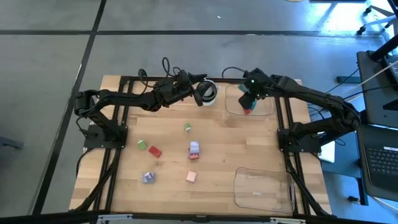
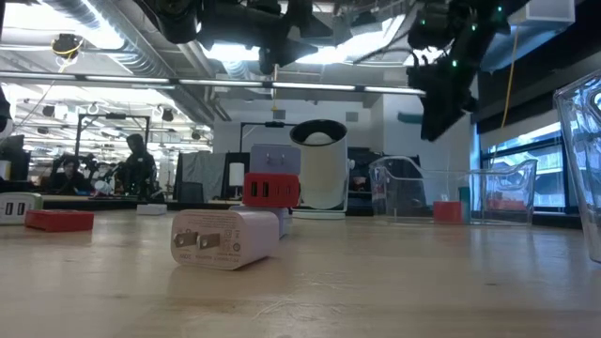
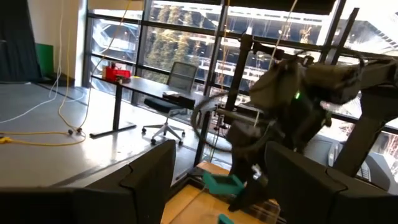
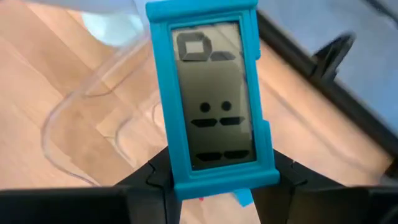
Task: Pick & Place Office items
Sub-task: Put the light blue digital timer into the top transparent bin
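Observation:
My right gripper (image 1: 249, 99) hangs over the clear tray (image 1: 264, 107) at the far right, shut on a teal-framed office item (image 4: 211, 93) with a grey face. From the left wrist view the same teal item (image 3: 222, 183) shows under that arm. My left gripper (image 1: 199, 94) is open and holds nothing. It is raised beside the round white-and-black object (image 1: 210, 91) and points level toward the right arm. Other office items lie on the wood: green (image 1: 187, 127), green (image 1: 142, 145), red (image 1: 155, 151), lilac-and-blue (image 1: 194, 148), pink (image 1: 191, 177), lilac (image 1: 148, 177). My right gripper pinches the teal item's lower end (image 4: 214, 177) between its two fingers (image 4: 146, 180), one on each long side. The fingers slant down from the table's right, and the item sticks out beyond them along their line. It is lifted clear above the tray.
A second clear tray (image 1: 261, 186) lies at the near right. In the low view a white plug block (image 2: 225, 237) and a red piece (image 2: 272, 191) stand in front of the round object (image 2: 319, 176). Bare wood lies between the scattered items.

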